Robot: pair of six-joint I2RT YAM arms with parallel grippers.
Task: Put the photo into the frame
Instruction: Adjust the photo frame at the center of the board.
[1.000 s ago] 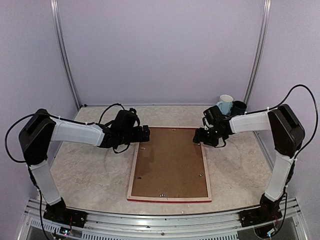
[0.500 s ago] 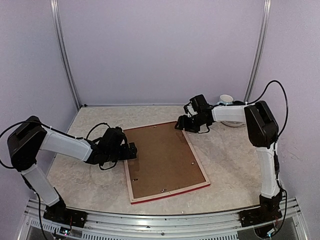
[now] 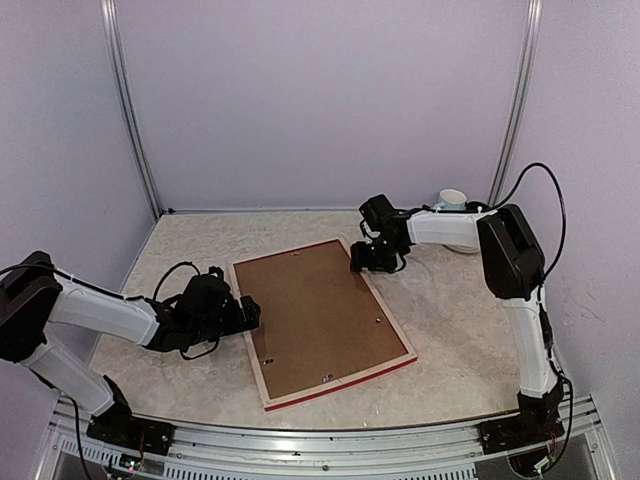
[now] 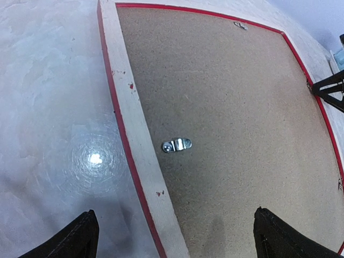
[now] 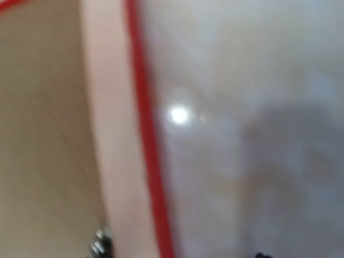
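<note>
Frame (image 4: pixel 137 134) face-down, backing board (image 4: pixel 231 123) in it. My L end effector (image 3: pixel 248 312) wide open, empty, just beside its left edge; R end effector (image 3: pixel 362 258) at far corner, can't tell opening.

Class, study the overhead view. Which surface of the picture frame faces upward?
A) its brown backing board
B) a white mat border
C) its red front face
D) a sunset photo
A: the frame lies flat on the table with the brown backing board up, and a metal clip shows on it.
</note>
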